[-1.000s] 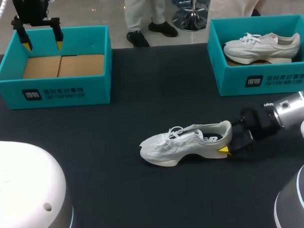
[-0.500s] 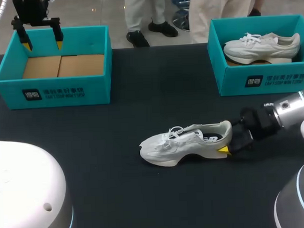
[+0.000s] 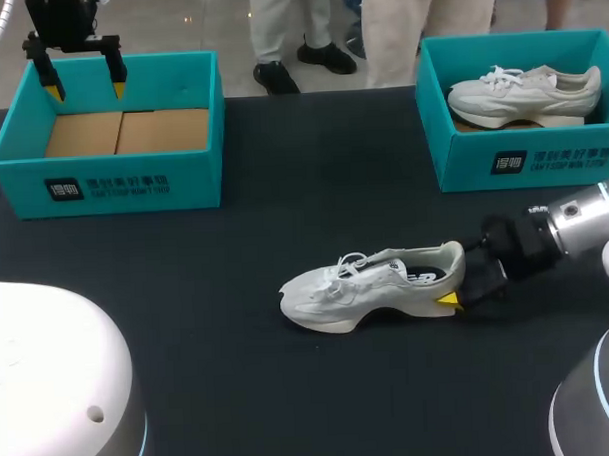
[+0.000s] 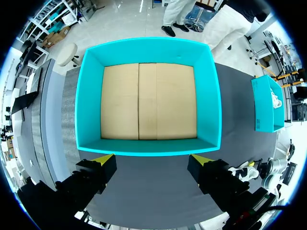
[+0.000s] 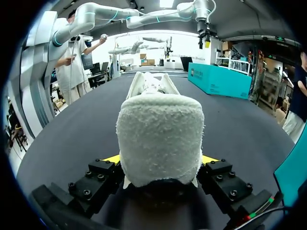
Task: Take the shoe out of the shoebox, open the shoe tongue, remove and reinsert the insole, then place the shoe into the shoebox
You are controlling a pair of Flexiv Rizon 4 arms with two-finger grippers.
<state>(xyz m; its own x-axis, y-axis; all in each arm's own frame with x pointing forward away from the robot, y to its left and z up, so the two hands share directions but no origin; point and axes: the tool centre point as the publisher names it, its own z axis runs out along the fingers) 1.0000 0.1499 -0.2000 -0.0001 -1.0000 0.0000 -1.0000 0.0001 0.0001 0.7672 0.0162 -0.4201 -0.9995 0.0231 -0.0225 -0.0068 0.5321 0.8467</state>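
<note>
Black cloth is covering the table [image 3: 284, 219], and I am logging two teal boxes at its far side.

1. Shoe [image 3: 372, 286]: it is lying on the cloth in the near middle, outside both boxes. It is sitting on its sole, toe pointing toward my left side and heel toward my right arm. The tongue and laces are showing at the open top, and I can see the insole lying inside.

2. Right gripper [image 3: 459, 286]: it is coming in low from the right and sitting at the heel. In the right wrist view the gripper [image 5: 160, 160] is clenching the shoe [image 5: 159, 139], with the padded heel filling the gap and a yellow tip pressing on each side.

3. Left gripper [image 3: 86, 92]: it is hovering over the middle of the left box's near edge, touching nothing. In the left wrist view the gripper [image 4: 152, 159] is released, its fingers standing wide apart above the box wall nearest the camera.

4. Left box [image 4: 211, 105]: only its brown cardboard floor is showing inside.

5. Right box [image 3: 522, 160]: a second shoe [image 3: 525, 90] is lying inside it, white like the first, toe pointing left.
</note>
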